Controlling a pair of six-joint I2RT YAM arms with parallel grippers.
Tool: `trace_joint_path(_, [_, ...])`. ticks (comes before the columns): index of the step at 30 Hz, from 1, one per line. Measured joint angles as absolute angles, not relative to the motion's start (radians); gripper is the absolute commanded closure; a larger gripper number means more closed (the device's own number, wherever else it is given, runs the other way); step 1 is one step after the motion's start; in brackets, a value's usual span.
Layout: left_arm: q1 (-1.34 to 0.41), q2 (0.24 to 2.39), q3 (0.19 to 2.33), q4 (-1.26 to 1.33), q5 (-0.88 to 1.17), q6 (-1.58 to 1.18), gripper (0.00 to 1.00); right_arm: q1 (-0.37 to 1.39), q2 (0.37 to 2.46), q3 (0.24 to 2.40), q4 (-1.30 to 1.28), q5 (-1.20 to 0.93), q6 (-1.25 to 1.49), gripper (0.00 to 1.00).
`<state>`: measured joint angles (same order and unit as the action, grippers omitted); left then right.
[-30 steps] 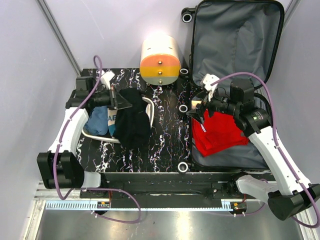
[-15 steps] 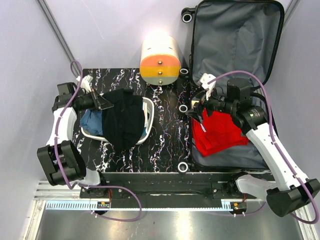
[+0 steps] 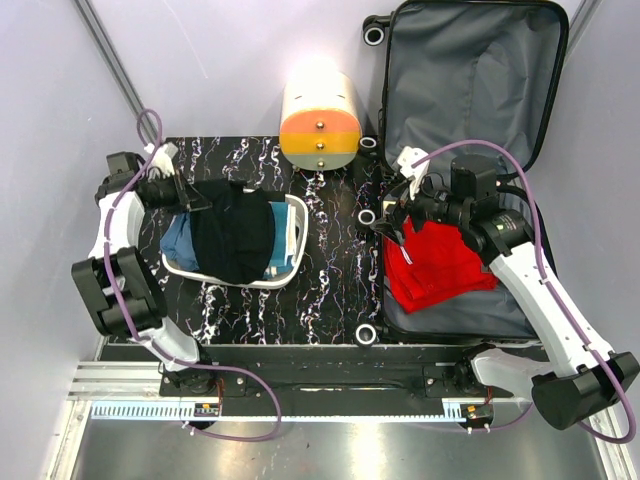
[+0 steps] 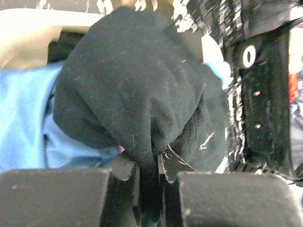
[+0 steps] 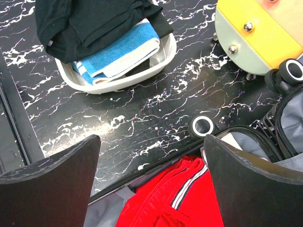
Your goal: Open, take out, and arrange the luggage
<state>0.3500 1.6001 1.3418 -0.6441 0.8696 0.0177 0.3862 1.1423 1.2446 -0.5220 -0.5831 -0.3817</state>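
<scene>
I am pinching the black garment [image 3: 232, 235] in my left tool [image 4: 150, 177] to lay it in the white tray [image 3: 299, 228], while my right tool [image 3: 398, 228] is hovering spread over red clothing [image 3: 440, 265] inside the open luggage [image 3: 470, 90] at right

No lettering, label or number is legible on anything here.
</scene>
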Motion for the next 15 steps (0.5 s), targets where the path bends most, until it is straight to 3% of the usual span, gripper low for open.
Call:
trace_joint_path(3, [0.359,1.673,1.345,-0.733,0.801,0.119,0.86,0.386,1.143,1.251,-0.546,-0.574,-0.39,0.0])
trace_joint_path(6, [0.379,1.696,1.346,-0.786,0.719,0.187,0.65,0.387,1.154,1.263,-0.593,-0.547,-0.398,0.0])
trace_joint_path(7, [0.384,1.697,1.347,-0.795,0.695,0.204,0.51,0.386,1.164,1.272,-0.616,-0.535,-0.401,0.0])
trace_joint_path(9, [0.391,1.7,1.353,-0.815,0.643,0.239,0.37,0.386,1.188,1.288,-0.659,-0.509,-0.404,0.0])
trace_joint_path(10, [0.394,1.702,1.36,-0.827,0.623,0.257,0.1,0.386,1.203,1.297,-0.682,-0.497,-0.405,0.0])
trace_joint_path(11, [0.395,1.704,1.371,-0.84,0.611,0.27,0.01,0.386,1.221,1.306,-0.71,-0.479,-0.405,0.0])
trace_joint_path(15, [0.4,1.705,1.473,-0.913,0.581,0.331,0.01,0.385,1.255,1.316,-0.81,-0.422,-0.408,0.0])
